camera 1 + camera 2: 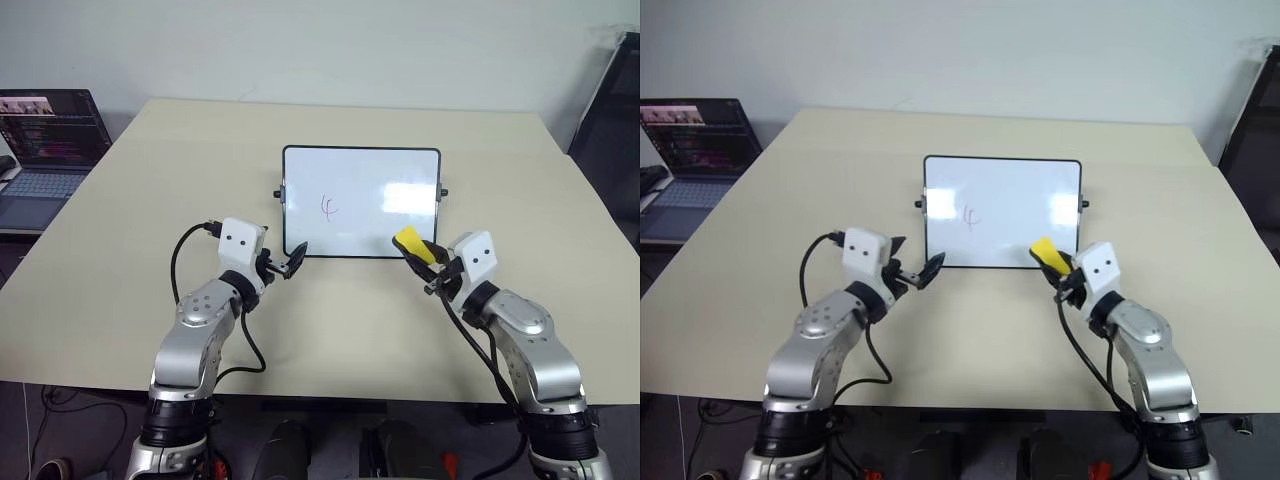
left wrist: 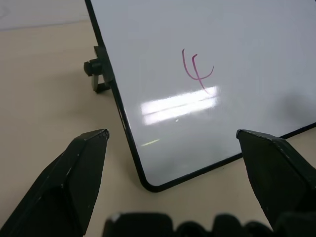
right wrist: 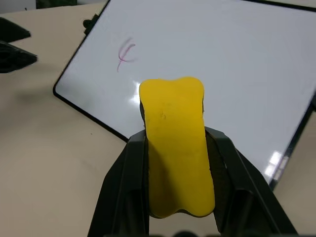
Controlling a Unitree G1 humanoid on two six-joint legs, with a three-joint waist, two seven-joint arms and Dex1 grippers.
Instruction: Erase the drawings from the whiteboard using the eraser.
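1. A small whiteboard (image 1: pixel 361 203) with a thin black frame stands tilted on a beige table (image 1: pixel 120 200), propped near the middle, with small black knobs on both of its side edges.

2. One drawing (image 1: pixel 329 208), a thin reddish-purple mark resembling a "4", sits left of centre on the board; the surface around it is clean and glossy, with bright glare patches.

3. The right gripper (image 1: pixel 424 258) is clamped on the yellow eraser (image 1: pixel 410 243), whose free end projects past the black fingers (image 3: pixel 123 182) toward the board's lower right corner. The head views do not settle whether the eraser touches the board; the right wrist view shows it in front of the white surface, well apart from the mark.

4. The left gripper (image 1: pixel 288 264) hovers just beside the board's lower left corner, its fingers (image 2: pixel 74 173) spread apart and holding nothing; the corner lies between them in the left wrist view.

5. An open laptop (image 1: pixel 45 150) with a lit screen rests on a separate surface off the table's far left edge.
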